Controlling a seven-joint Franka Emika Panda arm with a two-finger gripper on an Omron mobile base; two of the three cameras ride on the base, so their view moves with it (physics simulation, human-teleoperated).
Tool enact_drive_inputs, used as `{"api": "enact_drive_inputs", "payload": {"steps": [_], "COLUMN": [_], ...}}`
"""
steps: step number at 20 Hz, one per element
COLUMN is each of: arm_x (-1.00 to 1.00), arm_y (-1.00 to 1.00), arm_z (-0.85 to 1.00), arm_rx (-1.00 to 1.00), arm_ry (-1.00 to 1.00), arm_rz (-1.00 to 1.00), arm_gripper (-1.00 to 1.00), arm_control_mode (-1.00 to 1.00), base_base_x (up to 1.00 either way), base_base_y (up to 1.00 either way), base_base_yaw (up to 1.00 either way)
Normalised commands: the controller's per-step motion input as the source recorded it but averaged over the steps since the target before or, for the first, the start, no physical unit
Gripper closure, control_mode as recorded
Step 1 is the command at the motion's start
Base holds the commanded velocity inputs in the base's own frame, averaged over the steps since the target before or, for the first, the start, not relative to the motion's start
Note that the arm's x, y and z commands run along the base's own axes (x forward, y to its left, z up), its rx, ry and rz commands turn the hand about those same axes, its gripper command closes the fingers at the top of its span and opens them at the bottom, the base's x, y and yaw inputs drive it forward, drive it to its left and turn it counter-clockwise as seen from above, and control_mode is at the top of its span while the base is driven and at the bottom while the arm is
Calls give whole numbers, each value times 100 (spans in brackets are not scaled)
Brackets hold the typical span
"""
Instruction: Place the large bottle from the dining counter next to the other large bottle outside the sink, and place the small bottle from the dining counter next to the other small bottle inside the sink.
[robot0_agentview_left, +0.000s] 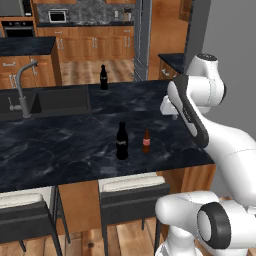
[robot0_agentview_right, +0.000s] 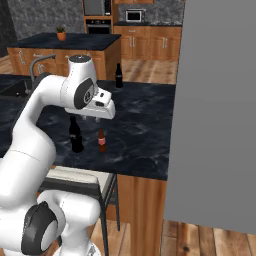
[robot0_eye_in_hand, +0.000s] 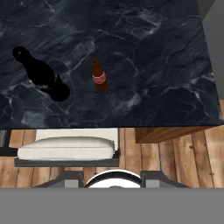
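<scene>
Left of my gripper (robot0_agentview_right: 98, 118) and lower, the large black bottle (robot0_eye_in_hand: 41, 75) stands upright on the dining counter (robot0_eye_in_hand: 153, 52). Just right of it, almost under me, stands the small bottle (robot0_eye_in_hand: 99, 75), apart from it. I hang above both, touching neither. Whether my jaws are wide or narrow I cannot tell.

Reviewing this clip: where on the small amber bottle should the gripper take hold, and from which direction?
Probably the body at the label, approached from the stool side. The small bottle stands upright on the dining counter, with the large black bottle close beside it, apart. The fingers should straddle it with one passing through that gap; its neck looks narrower, and slimmer to pinch.
</scene>
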Motion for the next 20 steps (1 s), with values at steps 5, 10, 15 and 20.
{"api": "enact_drive_inputs", "payload": {"steps": [5, 10, 15, 20], "arm_x": [-3, -11, -13, -8], "arm_y": [8, 20, 29, 32], "arm_z": [0, 0, -4, -11], "arm_rx": [0, 0, 0, 0], "arm_ry": [-2, -8, -10, -8], "arm_rz": [0, 0, 0, 0], "arm_gripper": [-100, -100, -100, -100], "arm_control_mode": [-100, -100, -100, -100], "base_base_x": [0, 0, 0, 0], "base_base_y": [0, 0, 0, 0], "base_base_yaw": [0, 0, 0, 0]}}
